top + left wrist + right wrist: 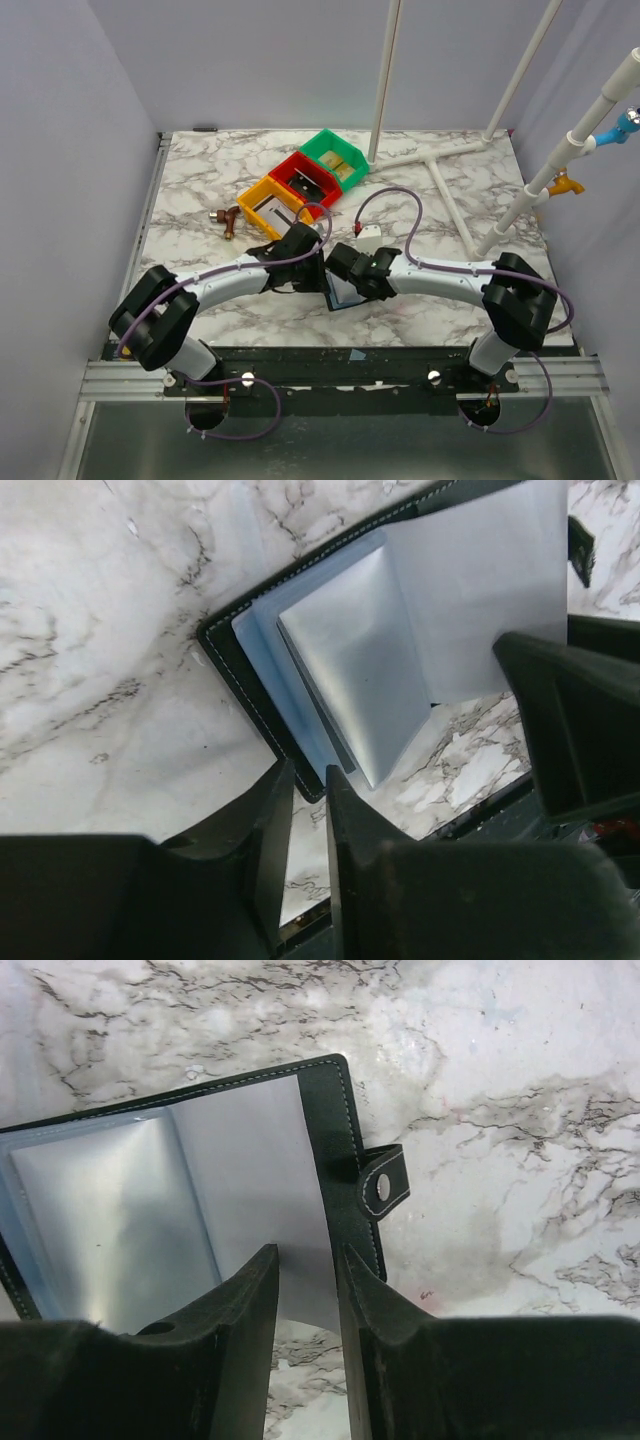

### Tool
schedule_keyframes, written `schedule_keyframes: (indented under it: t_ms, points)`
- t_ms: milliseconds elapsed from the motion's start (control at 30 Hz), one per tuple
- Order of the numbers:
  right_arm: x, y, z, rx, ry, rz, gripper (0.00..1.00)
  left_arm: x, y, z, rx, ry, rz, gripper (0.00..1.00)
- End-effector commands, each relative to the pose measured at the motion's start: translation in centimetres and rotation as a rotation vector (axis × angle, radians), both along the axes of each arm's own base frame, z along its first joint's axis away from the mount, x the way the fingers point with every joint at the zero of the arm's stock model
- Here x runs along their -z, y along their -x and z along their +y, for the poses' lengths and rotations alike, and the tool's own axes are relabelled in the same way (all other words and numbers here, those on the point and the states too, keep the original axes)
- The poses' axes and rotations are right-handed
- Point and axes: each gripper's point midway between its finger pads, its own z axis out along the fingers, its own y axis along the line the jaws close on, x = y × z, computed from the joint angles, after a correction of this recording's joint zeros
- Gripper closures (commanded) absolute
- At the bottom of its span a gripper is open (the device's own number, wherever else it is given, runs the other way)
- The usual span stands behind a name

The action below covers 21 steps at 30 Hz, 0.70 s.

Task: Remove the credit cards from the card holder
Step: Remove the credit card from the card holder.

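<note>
Just 1 card holder [345,293] lies open, 3 bins [283,170] behind it.

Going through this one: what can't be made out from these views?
- Wrist views: whether the left tool or right tool actually pinches the card holder; each tool covers its own contact.
- Left wrist view: glare on the frosted sleeves hides whether credit cards sit inside.
- Top view: the card holder is mostly hidden under both tools.
- Top view: contents of the coloured bins, too small.
</note>
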Motion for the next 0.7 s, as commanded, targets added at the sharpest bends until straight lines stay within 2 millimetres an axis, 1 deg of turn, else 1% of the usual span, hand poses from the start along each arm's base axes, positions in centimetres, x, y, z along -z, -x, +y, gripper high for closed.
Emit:
schedule_keyframes:
  t_ms: [0, 100, 333, 533, 667]
  points:
    - [-0.4, -0.4, -1.1, 0.04, -0.009, -0.029, 0.69, 0.0, 0.8, -1.8, 0.034, 0.039, 0.029, 0.85]
    - [-0.1, -0.4, -1.3, 0.047, -0.019, -0.018, 0.69, 0.0, 1.0, -2.5, 0.034, 0.054, 0.042, 0.91]
    - [0.1, -0.5, -1.8, 0.06, -0.029, -0.012, 0.69, 0.3, 1.1, -3.3, 0.042, 0.065, 0.056, 0.96]
    - [0.0, -0.5, -1.9, 0.062, -0.037, -0.008, 0.69, 0.4, 0.8, -3.8, 0.047, 0.072, 0.063, 0.97]
    - [0.1, -0.4, -2.0, 0.064, -0.038, -0.004, 0.69, 0.0, 0.7, -4.3, 0.051, 0.085, 0.058, 0.98]
